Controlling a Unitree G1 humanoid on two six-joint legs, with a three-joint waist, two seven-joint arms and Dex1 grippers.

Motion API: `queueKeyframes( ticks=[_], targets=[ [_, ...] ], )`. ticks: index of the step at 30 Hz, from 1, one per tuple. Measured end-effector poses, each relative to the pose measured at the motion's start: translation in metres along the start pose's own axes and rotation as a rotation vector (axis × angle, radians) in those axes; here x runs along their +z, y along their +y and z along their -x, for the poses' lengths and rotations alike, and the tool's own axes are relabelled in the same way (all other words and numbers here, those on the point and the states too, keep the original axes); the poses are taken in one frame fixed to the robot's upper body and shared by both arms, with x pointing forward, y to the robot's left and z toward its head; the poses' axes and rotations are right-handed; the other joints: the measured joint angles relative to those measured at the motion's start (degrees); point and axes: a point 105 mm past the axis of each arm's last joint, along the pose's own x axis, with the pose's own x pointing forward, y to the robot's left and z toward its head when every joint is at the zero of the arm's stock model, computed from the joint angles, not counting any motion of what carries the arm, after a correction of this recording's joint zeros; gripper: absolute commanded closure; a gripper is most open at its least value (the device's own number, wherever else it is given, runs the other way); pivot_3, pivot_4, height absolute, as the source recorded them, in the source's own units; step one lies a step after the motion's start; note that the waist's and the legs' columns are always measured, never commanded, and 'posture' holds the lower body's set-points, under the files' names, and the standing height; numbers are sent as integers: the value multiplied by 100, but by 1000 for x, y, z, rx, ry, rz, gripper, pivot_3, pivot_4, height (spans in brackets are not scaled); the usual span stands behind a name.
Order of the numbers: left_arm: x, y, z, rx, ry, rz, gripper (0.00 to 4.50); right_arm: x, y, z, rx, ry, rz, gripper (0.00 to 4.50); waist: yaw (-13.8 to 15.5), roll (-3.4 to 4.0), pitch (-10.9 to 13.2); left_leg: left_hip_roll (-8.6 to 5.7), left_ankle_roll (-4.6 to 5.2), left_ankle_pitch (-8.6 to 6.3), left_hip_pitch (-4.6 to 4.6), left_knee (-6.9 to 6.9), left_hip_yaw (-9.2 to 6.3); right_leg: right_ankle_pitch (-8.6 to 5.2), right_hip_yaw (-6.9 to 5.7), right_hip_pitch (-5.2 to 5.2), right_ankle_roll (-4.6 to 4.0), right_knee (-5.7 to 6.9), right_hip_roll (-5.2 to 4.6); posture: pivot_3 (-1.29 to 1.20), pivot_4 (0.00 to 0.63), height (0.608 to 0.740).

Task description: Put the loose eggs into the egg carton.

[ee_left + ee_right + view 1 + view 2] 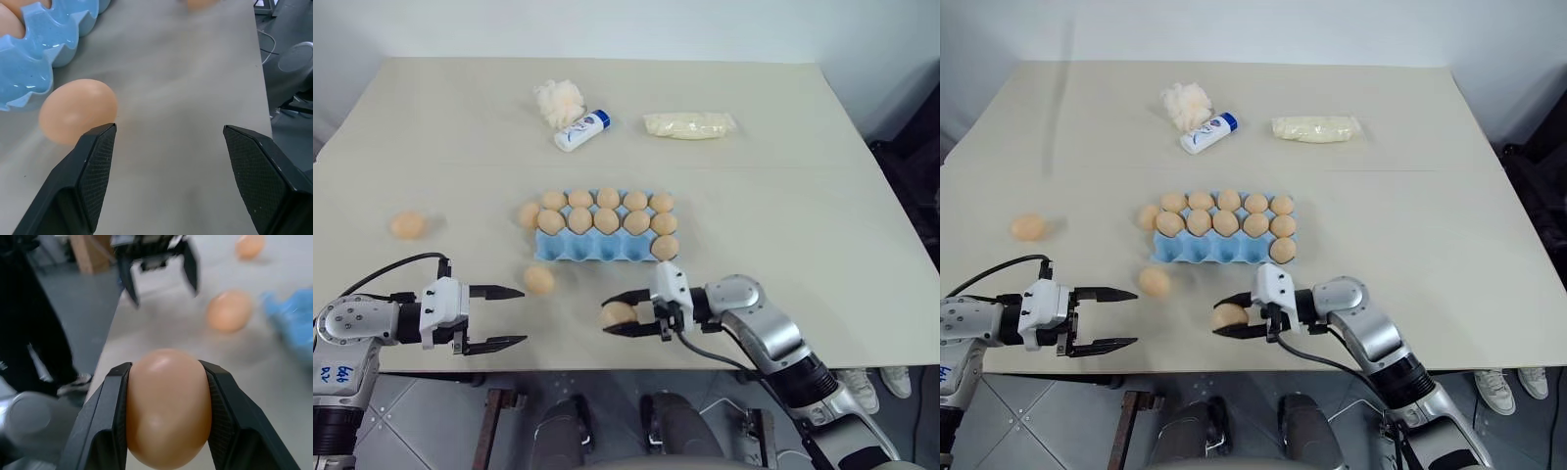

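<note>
The light blue egg carton lies mid-table with its two far rows full of eggs and one egg in the right cup of the near row. My right gripper is in front of the carton near the table's edge, shut on a pale orange egg. One loose egg lies just in front of the carton's left corner. Another rests against the carton's left end, and a third lies far left. My left gripper stands open and empty, level with the table, just short of the egg by the carton.
At the back of the table are a white fluffy clump, a white tube with a blue cap and a pale yellow packet. Both grippers are close to the table's front edge.
</note>
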Motion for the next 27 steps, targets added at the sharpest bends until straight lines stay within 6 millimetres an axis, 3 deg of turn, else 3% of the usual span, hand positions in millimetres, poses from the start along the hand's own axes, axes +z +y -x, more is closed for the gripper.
queueKeyframes(
  ticks=[6, 9, 12, 14, 20, 24, 27],
  targets=[
    [3, 7, -6, 33, -23, -18, 780, 19, -42, 8, -138, -13, 85, 2882, -27, 0, 0, 0, -5, 5, 4, 0, 1, 1, 2, -7, -3, 17, 1, 0, 150, 740],
    [0, 6, -8, 36, -27, -9, 780, 19, -68, 7, -230, 6, 116, 1819, -36, 0, 0, 0, -6, 6, 4, 1, 1, 0, 1, -12, -3, 24, 2, 0, 150, 740],
    [-3, 7, -9, 53, -24, -5, 780, 9, -78, 9, -272, 28, 118, 698, -24, 0, 0, 1, -7, 5, 3, 1, 1, -1, 0, -14, -1, 27, 2, 0, 150, 740],
    [-4, 7, -10, 61, -27, -7, 780, 5, -81, 8, -282, 29, 111, 110, -18, 0, 0, 0, -7, 5, 1, 1, 2, -1, 1, -15, 1, 29, 2, 0, 150, 740],
    [-9, 3, -9, 95, -23, 21, 780, 12, -69, 13, -237, 2, 126, 47, -17, 0, 0, 3, -9, 5, 2, 2, 0, -2, 2, -20, 2, 42, 2, 0, 150, 740],
    [-13, 10, 4, 188, -9, 50, 780, 15, -53, 45, -242, 2, 124, 47, 19, -1, 0, 0, -7, 4, 0, 3, -2, -2, 0, -15, 2, 35, -2, 0, 150, 740],
    [-18, 13, 20, 270, 4, 105, 267, 10, -39, 74, -257, 36, 116, 0, 13, 0, 0, -1, -3, 2, 3, 3, -5, -2, -2, -2, 2, 19, -4, 0, 150, 740]
  ],
)
